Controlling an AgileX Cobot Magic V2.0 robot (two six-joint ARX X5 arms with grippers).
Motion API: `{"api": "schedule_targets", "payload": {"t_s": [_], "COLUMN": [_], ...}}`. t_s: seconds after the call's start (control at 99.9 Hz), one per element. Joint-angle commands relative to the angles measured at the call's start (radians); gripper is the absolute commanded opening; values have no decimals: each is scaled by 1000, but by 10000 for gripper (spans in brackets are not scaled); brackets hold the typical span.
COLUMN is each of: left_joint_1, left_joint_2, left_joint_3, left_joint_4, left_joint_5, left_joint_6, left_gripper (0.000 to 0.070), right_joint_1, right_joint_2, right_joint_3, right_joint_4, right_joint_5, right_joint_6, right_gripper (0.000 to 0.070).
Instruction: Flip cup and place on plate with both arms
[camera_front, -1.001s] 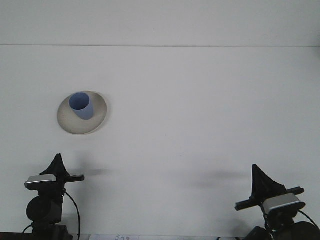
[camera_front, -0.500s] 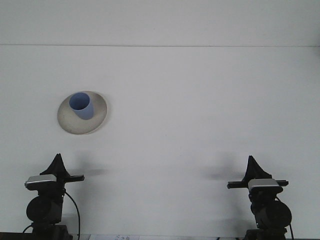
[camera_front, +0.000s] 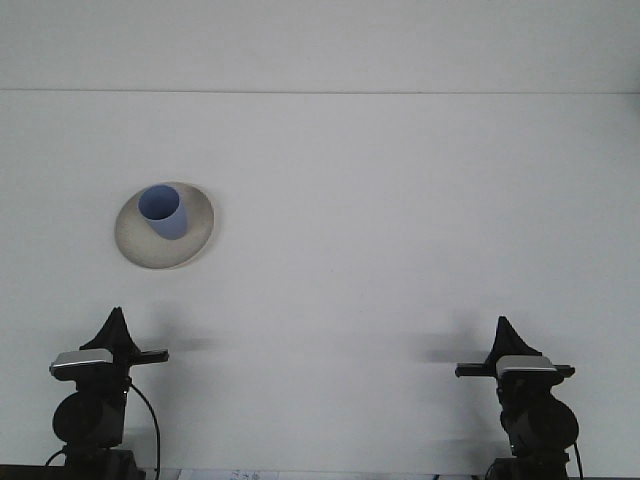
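Blue cup (camera_front: 162, 212), cream plate (camera_front: 196, 238), white table (camera_front: 400, 220).

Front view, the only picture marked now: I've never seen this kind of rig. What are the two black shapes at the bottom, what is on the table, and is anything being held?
This picture comes from a camera that looks forward over a white table, the way the robot faces. The two black shapes along the near edge are the ends of the robot's two arms. The left gripper is at lower left and the right gripper at lower right; the small grey boxes under them look like cameras mounted on the wrists. Each gripper points up to a narrow tip, and from this angle I cannot say how the fingers stand. Neither one holds anything.

On the table there is a pale round plate towards the left, and a blue cup stands on it with its open mouth up. Both grippers are well short of the plate.
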Motion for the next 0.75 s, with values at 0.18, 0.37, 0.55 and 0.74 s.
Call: {"api": "schedule_targets", "payload": {"t_s": [0.18,0.37,0.55,0.74], "left_joint_1": [2,2,2,2], "left_joint_2": [-1,-1,-1,-1], "left_joint_3": [-19,-19,-19,-19], "left_joint_4": [14,14,14,14], "left_joint_5": [-2,-2,-2,-2], "left_joint_6": [-5,-5,-5,-5], "left_gripper": [15,15,15,15], "right_joint_1": [0,0,0,0], "right_joint_2": [-5,-5,-5,-5], "right_joint_3": [-2,-2,-2,-2], "right_joint_4": [47,46,46,46], "right_joint_5": [-1,-1,-1,-2], "right_joint_6": [17,17,17,17], "right_gripper": [7,7,7,6]}}
